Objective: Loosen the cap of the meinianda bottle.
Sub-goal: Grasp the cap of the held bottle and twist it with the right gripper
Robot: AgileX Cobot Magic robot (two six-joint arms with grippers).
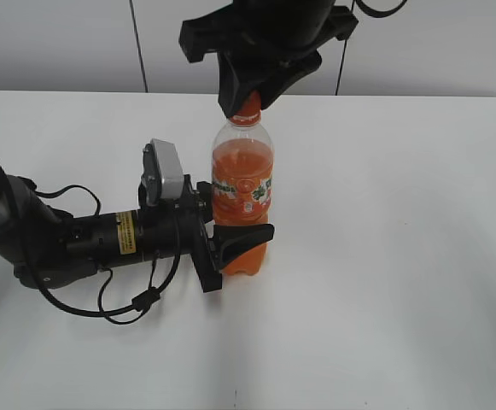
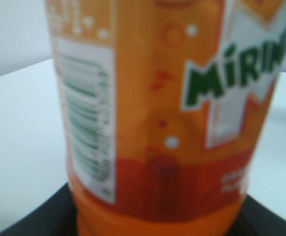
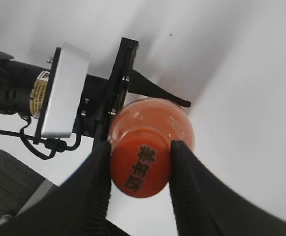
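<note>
The meinianda bottle [image 1: 243,192] stands upright mid-table, clear with orange liquid and an orange, white and green label; the label fills the left wrist view [image 2: 162,113]. My left gripper [image 1: 241,242] lies low on the table and is shut on the bottle's lower body. Its jaws show only as dark edges in the left wrist view. The orange cap [image 1: 248,108] tops the bottle. My right gripper [image 1: 246,96] comes down from above and is shut on the cap. In the right wrist view both fingers [image 3: 140,164] press the sides of the cap [image 3: 141,168], dark print on top.
The white table [image 1: 401,256] spreads around the bottle. The left arm and its black cable [image 1: 102,303] lie across the left part of the table. A white wall with dark seams stands behind.
</note>
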